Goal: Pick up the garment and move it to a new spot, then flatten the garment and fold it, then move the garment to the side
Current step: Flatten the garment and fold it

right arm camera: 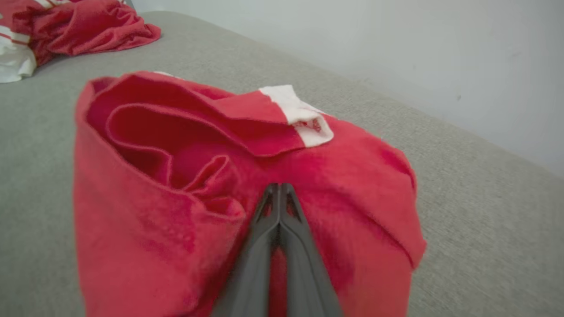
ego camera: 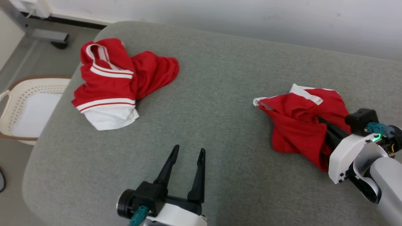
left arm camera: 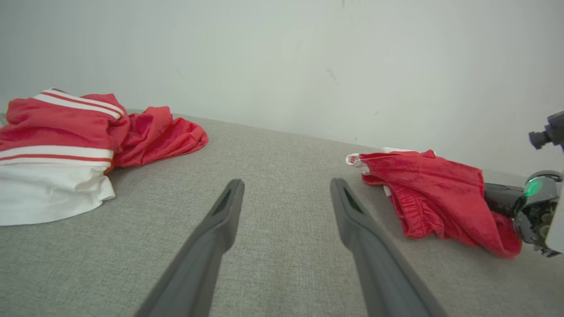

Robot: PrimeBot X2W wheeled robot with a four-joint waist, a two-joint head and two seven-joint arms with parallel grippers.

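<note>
The garment (ego camera: pixel 295 125) is a red one with a white band. It lies in a bunch on the right side of the big grey cushion (ego camera: pixel 220 78).

At the far left, a white basket (ego camera: pixel 19 91) with small holes sits on the floor, just beside the cushion's edge. Next, on the left back part of the cushion, there is a pile of clothes (ego camera: pixel 110 84). It is red with white stripes and has a white part at the front. It is well apart from the garment.

In the middle, at the front, the left gripper (ego camera: pixel 189 149) hangs over bare cushion. Its two dark fingers are spread apart and hold nothing.

At the right, the right gripper (right arm camera: pixel 277 189) reaches into the garment from the near side. Its fingers are pressed together, with red cloth pinched between them. Cloth folds bunch up around the fingers, and the white band lies on top, past the tips.

A pale wall (ego camera: pixel 251 15) runs behind the cushion.
</note>
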